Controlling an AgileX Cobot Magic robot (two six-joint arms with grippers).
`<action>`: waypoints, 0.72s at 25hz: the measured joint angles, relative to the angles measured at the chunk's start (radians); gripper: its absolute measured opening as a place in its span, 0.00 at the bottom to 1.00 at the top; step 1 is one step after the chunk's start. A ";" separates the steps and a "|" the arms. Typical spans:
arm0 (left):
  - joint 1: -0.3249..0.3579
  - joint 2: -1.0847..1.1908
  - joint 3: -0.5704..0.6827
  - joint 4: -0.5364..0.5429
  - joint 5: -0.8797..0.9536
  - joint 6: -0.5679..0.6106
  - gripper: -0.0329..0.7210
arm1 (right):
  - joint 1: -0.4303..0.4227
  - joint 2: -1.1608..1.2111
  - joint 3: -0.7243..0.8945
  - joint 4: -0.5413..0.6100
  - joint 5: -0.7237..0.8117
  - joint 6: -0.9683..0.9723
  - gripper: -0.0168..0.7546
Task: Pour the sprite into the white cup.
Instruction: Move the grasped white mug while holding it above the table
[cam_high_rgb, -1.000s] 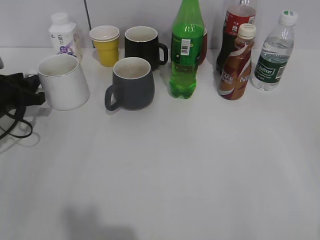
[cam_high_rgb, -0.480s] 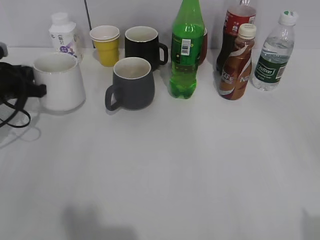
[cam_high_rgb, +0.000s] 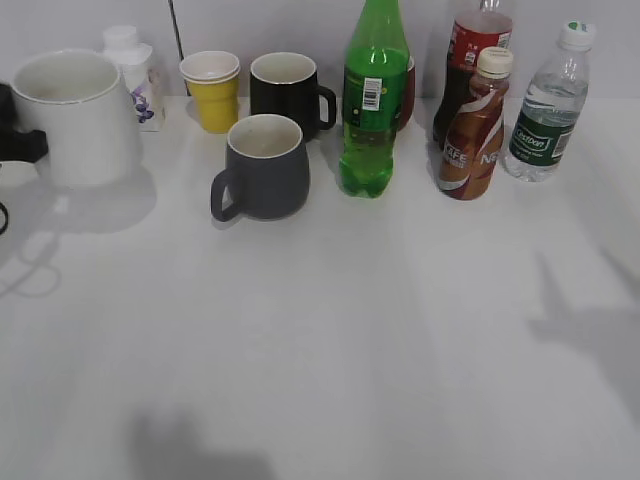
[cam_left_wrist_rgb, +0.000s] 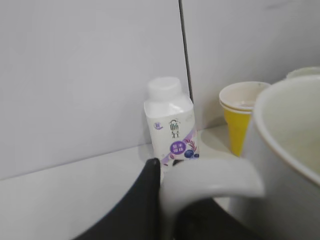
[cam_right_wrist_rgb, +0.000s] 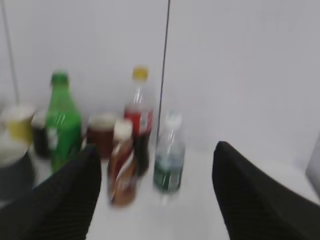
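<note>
Sprite (cam_high_rgb: 373, 95) stands upright on the white surface (cam_high_rgb: 330, 330) at the back, between the black mug (cam_high_rgb: 285, 92) and the brown coffee bottle (cam_high_rgb: 474, 125). At far left the white cup (cam_high_rgb: 72, 117) hangs clear of the surface, its handle (cam_left_wrist_rgb: 207, 184) clamped in the left pincer (cam_left_wrist_rgb: 165, 200). The right pincer (cam_right_wrist_rgb: 155, 195) is spread wide, holding nothing

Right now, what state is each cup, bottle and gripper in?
white cup: lifted, upright, held by its handle
left gripper: shut on the handle
right gripper: open, holding nothing
sprite: standing, cap out of frame
dark grey mug: upright, looks empty
yellow paper cup: upright
</note>
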 joint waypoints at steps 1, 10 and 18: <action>0.000 -0.018 0.006 0.000 0.005 0.000 0.10 | 0.005 0.033 0.000 0.008 -0.028 0.000 0.70; 0.000 -0.092 0.010 0.009 0.094 0.000 0.10 | 0.316 0.285 0.109 -0.084 -0.398 0.248 0.70; 0.000 -0.093 0.011 0.009 0.108 0.000 0.10 | 0.551 0.746 0.202 -0.240 -0.760 0.268 0.72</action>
